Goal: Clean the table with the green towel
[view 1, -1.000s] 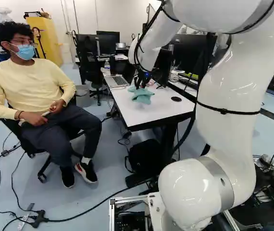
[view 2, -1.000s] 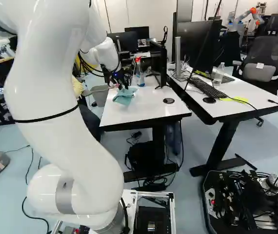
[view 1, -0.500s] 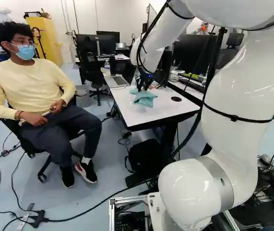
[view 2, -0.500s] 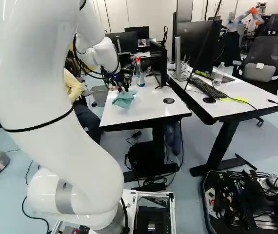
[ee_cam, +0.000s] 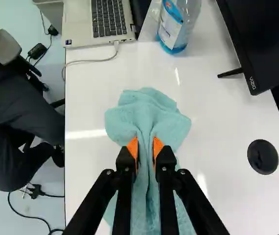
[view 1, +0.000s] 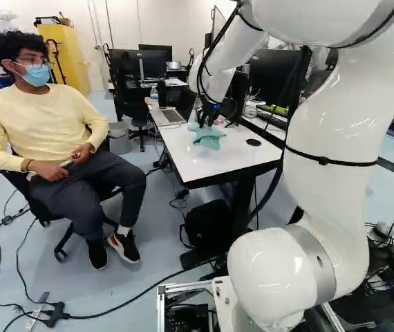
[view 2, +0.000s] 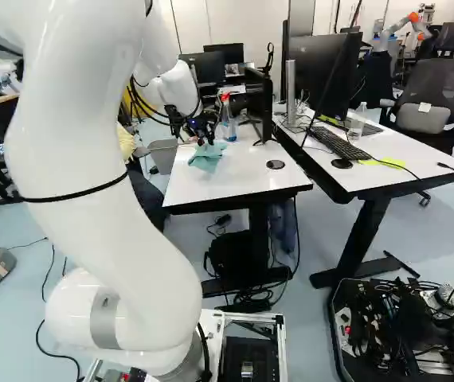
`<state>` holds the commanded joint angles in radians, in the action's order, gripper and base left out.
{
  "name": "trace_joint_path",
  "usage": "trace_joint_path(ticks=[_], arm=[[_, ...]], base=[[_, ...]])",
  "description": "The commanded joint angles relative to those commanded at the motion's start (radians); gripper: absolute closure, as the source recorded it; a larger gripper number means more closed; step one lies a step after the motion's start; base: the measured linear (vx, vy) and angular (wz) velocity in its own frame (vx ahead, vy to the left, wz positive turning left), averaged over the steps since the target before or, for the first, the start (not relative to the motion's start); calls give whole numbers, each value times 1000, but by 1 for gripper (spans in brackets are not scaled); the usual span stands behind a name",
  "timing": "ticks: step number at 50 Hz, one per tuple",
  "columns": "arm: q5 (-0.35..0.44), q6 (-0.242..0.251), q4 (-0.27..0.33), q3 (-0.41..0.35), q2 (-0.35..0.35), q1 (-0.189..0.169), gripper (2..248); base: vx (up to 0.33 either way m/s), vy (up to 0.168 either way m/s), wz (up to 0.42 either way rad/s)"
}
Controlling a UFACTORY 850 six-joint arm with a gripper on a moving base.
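At the foot of the right base view, the white arm [view 2: 91,175] rose from its lowest joint and reached over the white table [view 2: 235,181], whose near edge crossed the middle of that view; if the stroke came back too far, the cloth might have slipped over that edge and missed the surface. Right of the middle, the black cable grommet [view 2: 275,165] sat to one side of the green towel [view 2: 205,158], and its rim could have caught a loose fold on a wide sideways wipe. The towel lay on the tabletop, left of centre in the same view, its far part fanned out ahead of the gripper [ee_cam: 145,147] and the rest trailing back beneath it. The two orange pads [ee_cam: 133,146] were clamped on a bunched ridge of cloth; a thin pinch like that might have let the towel twist or creep free under drag, and pressing too low could have scraped the tips on the tabletop. Beyond, in the upper middle, stood the spray bottle [view 2: 228,123], which a long forward push might have toppled, with the monitor [view 2: 259,103] beside it. The charging cable [ee_cam: 93,60] of the laptop [view 1: 167,116] could have been snagged by a stroke that way.
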<state>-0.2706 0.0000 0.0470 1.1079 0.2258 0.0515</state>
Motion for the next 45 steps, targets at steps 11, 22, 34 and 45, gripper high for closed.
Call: trace_joint_path(ticks=[11,22,34,45], arm=[[34,0,0,50,43,-23,194],[45,0,0,109,93,-38,194],[45,0,0,178,149,-46,194],[45,0,0,239,198,-51,194]], base=[[0,0,0],[0,0,0],[0,0,0],[0,0,0]])
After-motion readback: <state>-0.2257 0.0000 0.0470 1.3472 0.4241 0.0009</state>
